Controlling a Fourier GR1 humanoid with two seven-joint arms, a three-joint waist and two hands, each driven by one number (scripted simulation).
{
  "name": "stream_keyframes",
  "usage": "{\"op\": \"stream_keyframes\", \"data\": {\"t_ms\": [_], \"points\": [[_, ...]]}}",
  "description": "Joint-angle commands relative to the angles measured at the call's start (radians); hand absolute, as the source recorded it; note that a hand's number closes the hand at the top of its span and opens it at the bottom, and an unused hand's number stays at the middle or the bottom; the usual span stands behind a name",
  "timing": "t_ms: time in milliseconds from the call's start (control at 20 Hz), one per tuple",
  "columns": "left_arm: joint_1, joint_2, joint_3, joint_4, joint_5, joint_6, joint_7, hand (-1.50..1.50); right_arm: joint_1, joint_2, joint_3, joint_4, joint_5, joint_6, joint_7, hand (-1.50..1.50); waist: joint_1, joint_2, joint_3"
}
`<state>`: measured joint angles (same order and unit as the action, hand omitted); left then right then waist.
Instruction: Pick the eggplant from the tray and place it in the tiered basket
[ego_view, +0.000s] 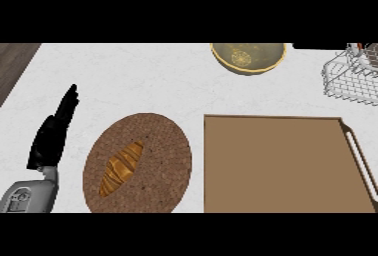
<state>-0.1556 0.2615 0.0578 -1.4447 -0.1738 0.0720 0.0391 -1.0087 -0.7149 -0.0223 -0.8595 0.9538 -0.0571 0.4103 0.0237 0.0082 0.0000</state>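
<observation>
OK, left hand (50, 142) rests well left of the tray (277, 165), fingers straight & together, pointing up, nothing in it. Tray is brown w/ a handle on its right side, flat on the counter (148, 80). Eggplant: can't tell where it is in this view. Wire basket (353, 75) sits above tray's right corner, partly cut off. Yellow bowl (247, 56) above tray's top edge. Round cork mat (159, 135) just left of tray, w/ a glazed pastry (122, 169) on it.

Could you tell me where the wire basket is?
The wire basket stands at the head view's upper right, beyond the tray, right of the bowl.
</observation>
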Motion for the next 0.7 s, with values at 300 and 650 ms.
{"op": "stream_keyframes", "data": {"t_ms": [300,650], "points": [[-0.045,-0.011,0.014,0.05,-0.03,0.02,0.001,0.0,-0.071,-0.048,-0.058,0.309,0.026,-0.073,-0.257,1.5,-0.007,-0.001,0.0],[-0.058,-0.029,-0.004,0.025,-0.039,0.019,0.022,0.0,-0.065,-0.051,-0.144,0.49,-0.039,-0.101,-0.411,1.5,0.003,0.004,0.001]]}}
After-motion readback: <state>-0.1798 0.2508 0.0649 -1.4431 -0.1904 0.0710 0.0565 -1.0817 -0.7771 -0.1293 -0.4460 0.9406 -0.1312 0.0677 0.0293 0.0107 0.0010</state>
